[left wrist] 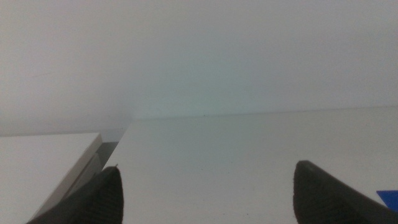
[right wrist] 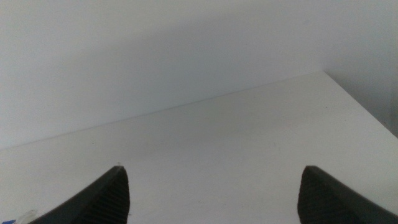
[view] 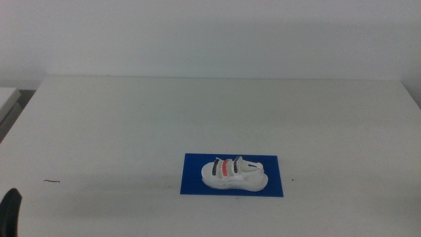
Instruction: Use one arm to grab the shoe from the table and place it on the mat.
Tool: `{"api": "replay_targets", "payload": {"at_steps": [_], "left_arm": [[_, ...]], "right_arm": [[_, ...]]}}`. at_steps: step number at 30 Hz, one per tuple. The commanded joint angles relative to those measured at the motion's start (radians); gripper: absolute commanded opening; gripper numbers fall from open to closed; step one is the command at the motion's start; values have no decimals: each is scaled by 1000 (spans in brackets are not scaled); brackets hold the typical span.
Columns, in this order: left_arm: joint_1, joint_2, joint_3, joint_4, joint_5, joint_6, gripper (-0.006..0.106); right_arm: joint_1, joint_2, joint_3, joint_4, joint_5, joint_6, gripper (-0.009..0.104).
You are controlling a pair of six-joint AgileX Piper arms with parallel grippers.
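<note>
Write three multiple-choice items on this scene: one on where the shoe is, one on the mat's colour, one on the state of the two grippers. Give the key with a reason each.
1. Where is the shoe?
A. on the mat
B. on the bare table, far from the mat
C. held in a gripper

2. What colour is the mat?
A. red
B. blue
C. green

3. How do the left gripper and right gripper stand?
A. both shut on the shoe
B. one open, one shut
C. both open and holding nothing

Key: 1 A, the shoe lies inside the mat's outline on the table. 2 B, the rectangle under the shoe is solid blue. 3 C, each wrist view shows the jaws wide apart with only tabletop between.
</note>
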Motion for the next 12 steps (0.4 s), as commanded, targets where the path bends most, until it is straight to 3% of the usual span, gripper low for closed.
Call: {"api": "replay_targets", "payload": {"at_steps": [1, 12], "left_arm": [[5, -3, 0, -11, -1, 1, 94], [5, -3, 0, 48, -3, 1, 94]], "right_arm": [[2, -5, 2, -7, -8, -4, 79], [2, -5, 2, -7, -8, -4, 79]]}}
